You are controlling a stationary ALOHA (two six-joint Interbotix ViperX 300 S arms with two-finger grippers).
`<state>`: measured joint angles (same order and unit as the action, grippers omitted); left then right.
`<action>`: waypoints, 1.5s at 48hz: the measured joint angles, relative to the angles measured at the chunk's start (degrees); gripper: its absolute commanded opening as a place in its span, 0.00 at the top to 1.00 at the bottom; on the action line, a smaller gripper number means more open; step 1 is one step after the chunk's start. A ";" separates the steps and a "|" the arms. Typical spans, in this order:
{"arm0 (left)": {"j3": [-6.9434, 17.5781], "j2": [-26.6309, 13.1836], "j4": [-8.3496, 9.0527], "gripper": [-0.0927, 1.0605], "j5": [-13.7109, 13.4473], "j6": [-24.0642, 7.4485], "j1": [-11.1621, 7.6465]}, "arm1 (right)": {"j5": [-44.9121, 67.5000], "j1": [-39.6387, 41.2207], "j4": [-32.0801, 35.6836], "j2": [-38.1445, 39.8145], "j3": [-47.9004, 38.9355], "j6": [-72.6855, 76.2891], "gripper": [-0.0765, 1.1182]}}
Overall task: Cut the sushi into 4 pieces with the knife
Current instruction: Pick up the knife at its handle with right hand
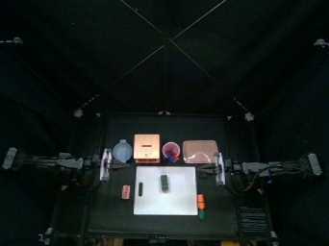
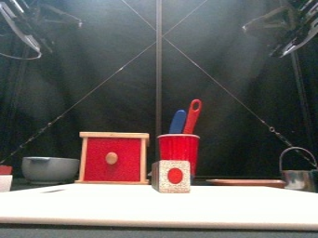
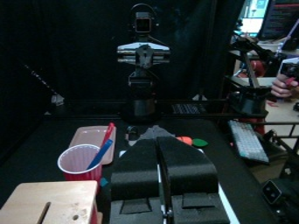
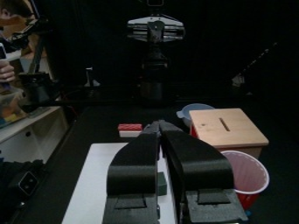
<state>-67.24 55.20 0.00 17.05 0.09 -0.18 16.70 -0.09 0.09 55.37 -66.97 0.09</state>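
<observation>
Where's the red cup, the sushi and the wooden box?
red cup [image 2: 178, 151], front view, its front wall.
sushi roll [image 1: 164, 183], top view, its middle.
wooden box [image 2: 97, 147], front view, its red drawer front.

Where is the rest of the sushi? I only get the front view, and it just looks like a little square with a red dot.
Observer: In the top view the sushi roll is a long dark bar lying on the white cutting board, with one end pointing at your camera.
Operator: Is a claw holding anything?
Observer: No. The wrist views show the left claw and the right claw both shut with nothing in them.
Operator: Are any toys hiding from me?
Observer: Yes. A small orange toy lies on the table just right of the board.
</observation>
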 measured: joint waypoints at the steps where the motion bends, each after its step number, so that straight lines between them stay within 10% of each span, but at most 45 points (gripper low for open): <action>1: -0.09 -0.18 0.00 1.00 0.18 0.00 0.00 | 0.00 0.00 0.09 -0.09 -0.09 0.00 0.93; 19: -0.53 -10.02 0.53 0.92 12.22 -0.18 -1.05 | -9.93 7.38 -4.31 -16.08 10.63 1.14 0.84; 40: -0.62 -13.54 0.53 0.92 13.62 -0.09 -1.05 | -41.92 9.76 1.32 -34.45 34.45 0.62 0.03; 72: -1.41 -13.54 0.53 0.92 13.62 -0.09 -1.05 | -63.19 9.05 12.04 -51.77 46.32 -0.26 0.19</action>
<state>-68.64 41.66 0.53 30.67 0.00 -1.23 -46.49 8.96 12.13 3.60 -20.65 -0.18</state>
